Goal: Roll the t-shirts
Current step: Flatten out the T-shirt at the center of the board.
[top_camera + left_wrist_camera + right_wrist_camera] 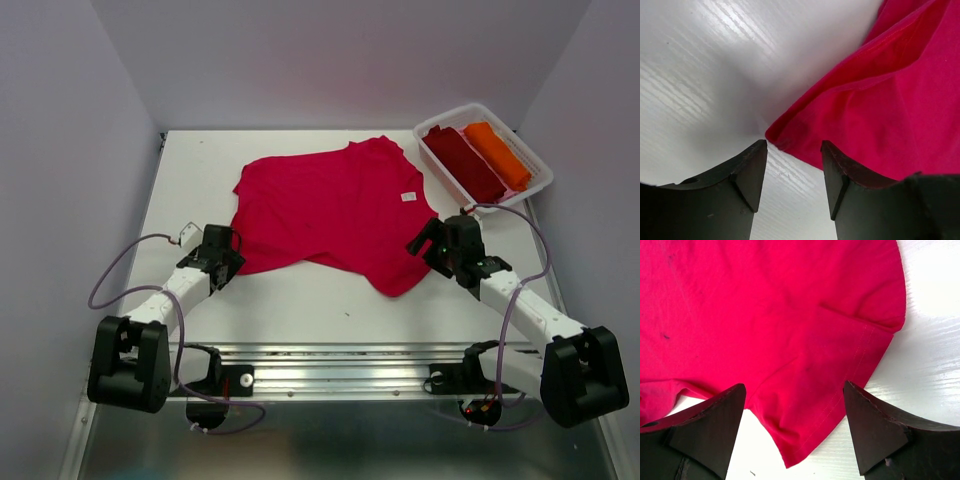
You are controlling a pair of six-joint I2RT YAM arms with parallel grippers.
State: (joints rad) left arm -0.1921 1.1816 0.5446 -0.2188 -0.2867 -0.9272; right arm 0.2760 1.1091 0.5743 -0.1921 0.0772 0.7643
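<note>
A bright crimson t-shirt (330,210) lies spread flat on the white table. My left gripper (225,262) sits at its near left corner. In the left wrist view the left gripper (794,145) is open, and the shirt's corner (890,100) lies just ahead of the fingertips, with nothing pinched. My right gripper (425,243) hovers at the shirt's near right part. In the right wrist view the right gripper (795,385) stands wide open, with a hemmed flap of the shirt (765,315) lying on the table between the fingers. A maroon t-shirt (465,160) and an orange one (497,153) lie rolled in the basket.
The white slatted basket (527,145) stands at the back right corner of the table. Pale walls close in the table at the back and both sides. A metal rail (330,360) runs along the near edge between the arm bases. Purple cables loop off both arms.
</note>
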